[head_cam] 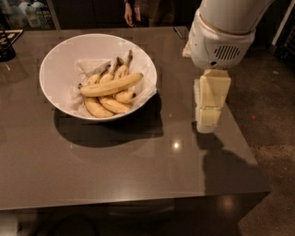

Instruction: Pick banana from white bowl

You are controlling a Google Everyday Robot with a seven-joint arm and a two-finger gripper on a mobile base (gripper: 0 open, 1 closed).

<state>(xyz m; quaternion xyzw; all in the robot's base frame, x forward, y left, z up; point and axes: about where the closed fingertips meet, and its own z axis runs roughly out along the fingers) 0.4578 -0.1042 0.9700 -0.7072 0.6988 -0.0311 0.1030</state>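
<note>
On the dark table (138, 170), toward 10 o'clock from its middle, a white bowl (57, 64) lined with crumpled paper (87, 67). Inside it, the banana (112, 85), lying nearly level across the top of the pile, with one end toward 9 o'clock, the other toward 2 o'clock, and dark tips. Beneath and around it, shorter curved bananas (106, 105), with dark stems toward 12 and 1 o'clock. Untouched by the gripper (206, 122), well apart at 3 o'clock from the bowl. Hanging there tip down from a bulky white arm housing (216, 44), above the table near its 3 o'clock edge, cream-coloured and blocky. Open or closed: cannot tell. Nothing seen in its hold. Just below it, toward 6 o'clock, a dark shadow (226, 166) on the tabletop. At 12 o'clock, beyond the far edge, part of a standing person (152, 11). At 9 o'clock on the table, cut off by the frame, a dark object (5, 48). Past the 3 o'clock edge, speckled floor (272, 115).
</note>
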